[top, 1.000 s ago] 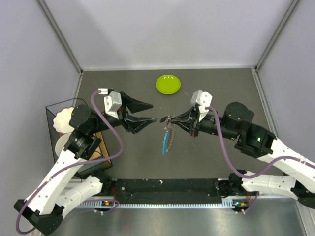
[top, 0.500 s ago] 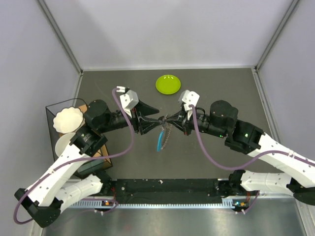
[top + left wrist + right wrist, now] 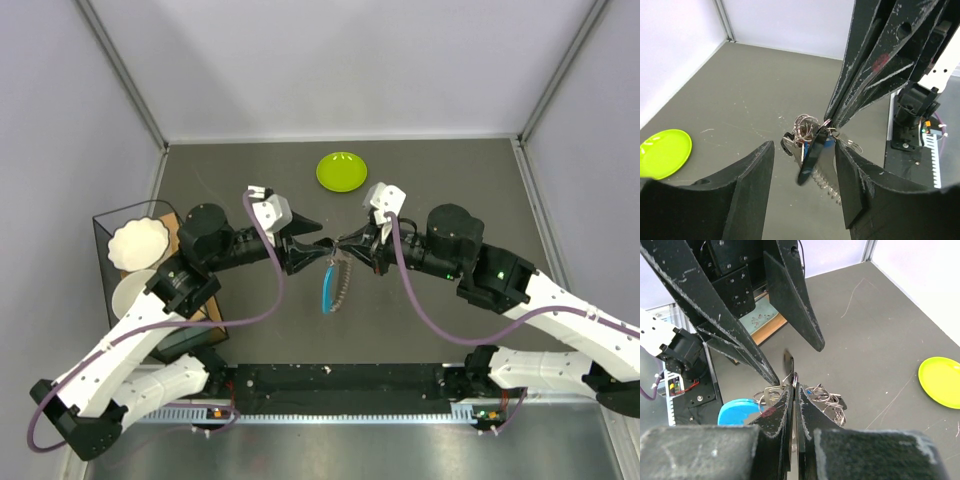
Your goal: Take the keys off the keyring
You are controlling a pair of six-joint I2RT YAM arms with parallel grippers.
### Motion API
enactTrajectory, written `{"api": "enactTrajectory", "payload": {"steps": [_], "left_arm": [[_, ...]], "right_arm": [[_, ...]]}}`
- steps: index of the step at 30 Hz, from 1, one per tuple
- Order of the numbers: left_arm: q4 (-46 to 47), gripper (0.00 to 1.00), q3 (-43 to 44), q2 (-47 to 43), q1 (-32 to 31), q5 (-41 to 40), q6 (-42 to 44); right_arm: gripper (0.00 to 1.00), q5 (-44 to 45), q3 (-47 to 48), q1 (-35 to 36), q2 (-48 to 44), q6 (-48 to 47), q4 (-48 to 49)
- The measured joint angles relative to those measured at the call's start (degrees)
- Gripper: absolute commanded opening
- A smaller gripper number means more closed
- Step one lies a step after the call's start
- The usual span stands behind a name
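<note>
Top view, both arms meeting over the middle of the table (image 3: 230,160). My right gripper (image 3: 343,246) is pressed together on the top of the keyring (image 3: 329,287), so the ring is carried in the air between the two arms, near of the lime-green plate (image 3: 341,171) and well apart from it. I judge this hold serves as an anchor: one arm fixes the loop so that the other can work on what hangs from it. My left gripper (image 3: 320,240) faces it from the left with its fingers (image 3: 752,185) spread to either side of the bunched keys (image 3: 801,134), touching nothing that I can see; the gap suits closing on a single key and drawing it leftward. The right wrist view confirms the pinch, the two pads flat against each other with metal rings spilling out just below. The keyring's long axis runs from the pinch toward the near edge, leaning slightly left, the bright blue crescent (image 3: 738,410) and beaded chain trailing down from the top end. Whether the lower end touches the table I cannot tell.
</note>
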Motion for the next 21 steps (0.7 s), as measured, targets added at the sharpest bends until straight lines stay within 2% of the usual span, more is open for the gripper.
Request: {"api": "enactTrajectory", "payload": {"steps": [9, 21], "left_arm": [[-0.1, 0.6, -2.6, -1.8, -3.9, -3.0, 7.4], [0.0, 0.61, -3.4, -1.4, -4.8, -6.9, 10.1]], "right_arm": [[0.0, -0.2, 0.0, 0.0, 0.0, 1.2, 0.0], [0.0, -0.3, 0.0, 0.0, 0.0, 1.7, 0.0]]}}
